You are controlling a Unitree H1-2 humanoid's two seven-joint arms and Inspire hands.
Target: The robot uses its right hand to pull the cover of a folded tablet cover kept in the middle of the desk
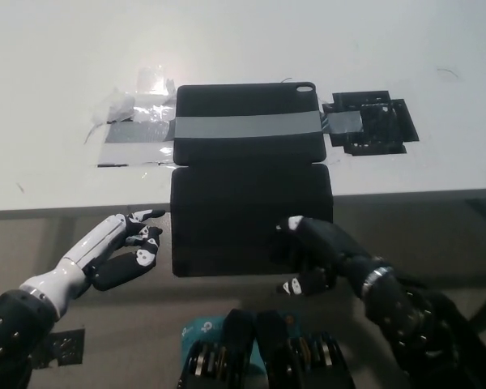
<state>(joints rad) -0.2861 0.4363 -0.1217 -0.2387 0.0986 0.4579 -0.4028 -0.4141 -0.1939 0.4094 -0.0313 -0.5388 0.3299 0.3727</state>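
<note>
The tablet cover [247, 134] lies in the middle of the white surface [65, 65], near its front edge. It is black, with rounded corners, and a wide grey tape band [247, 125] crosses its back panel from side to side. The band runs on to the left over crumpled clear and grey tape [134, 130] stuck to the surface, and to the right onto a patch of black tape [373, 123]. The cover's front flap [243, 219] is folded out: it hinges along the near side of the taped panel and reaches past the surface's front edge, spread flat toward the robot.

The black right hand [316, 255] holds the flap at its near right corner. Its fingers [296, 225] lie curled on top of the flap, with one white tip showing on the flap and another just below the flap's near edge, so the hand is closed on that corner.

The white left hand [130, 247] rests below the surface's front edge, just left of the flap and apart from it, its fingers [146, 217] loosely spread and holding nothing.
</note>
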